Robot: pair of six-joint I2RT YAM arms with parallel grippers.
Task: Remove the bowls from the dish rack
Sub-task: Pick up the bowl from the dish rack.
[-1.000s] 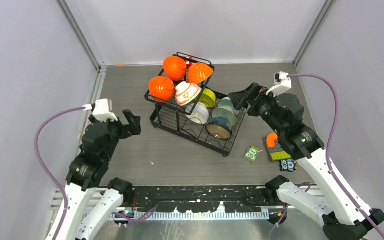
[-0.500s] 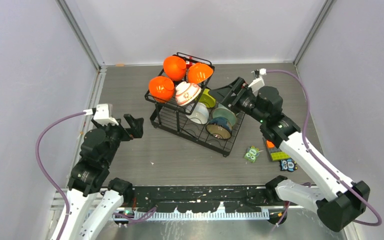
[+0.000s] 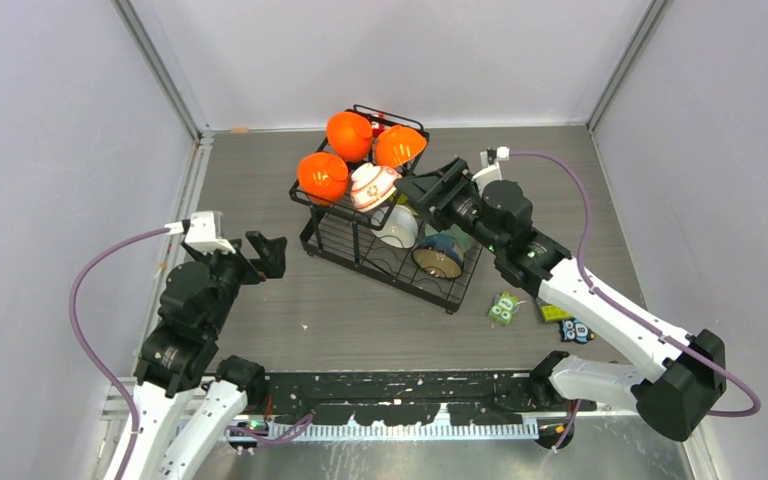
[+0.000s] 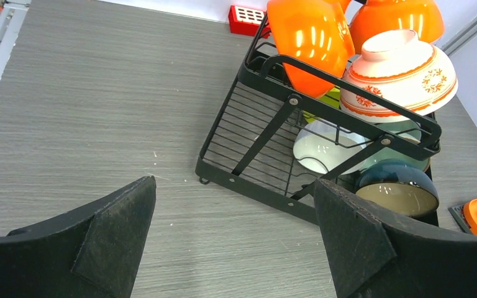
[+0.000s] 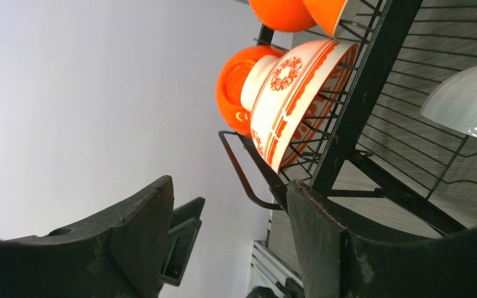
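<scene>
- Desk point(image 3: 260, 300): grey wood-grain top, walled on three sides.
- Dish rack point(image 3: 345, 245): black wire, two tiers, standing mid-desk and turned at an angle. All visible bowls are in it.
- Right arm: reaches across to the rack's right side. Right end effector point(image 3: 422, 188) is at upper-tier height with its jaws apart and nothing clasped. In the wrist view the rim of the patterned bowl point(image 5: 295, 99) lies just beyond the gap. Whether a finger touches the rack upright cannot be told, as the view is too close.
- Left arm: left end effector point(image 3: 265, 250) is spread wide and empty, hovering over bare desk well to the left of the rack.
- Upper tier: three glossy orange bowls point(image 3: 349, 135) on edge, with the patterned bowl beside the nearest one.
- Lower tier: plain white bowl point(image 3: 397, 228), dark bowl with tan inside point(image 3: 438, 257), and a lime-yellow bowl point(image 4: 329, 98) partly hidden behind.
- Small items: owl card point(image 3: 504, 307) on the desk right of the rack, and a red block point(image 4: 247, 18) behind it.
</scene>
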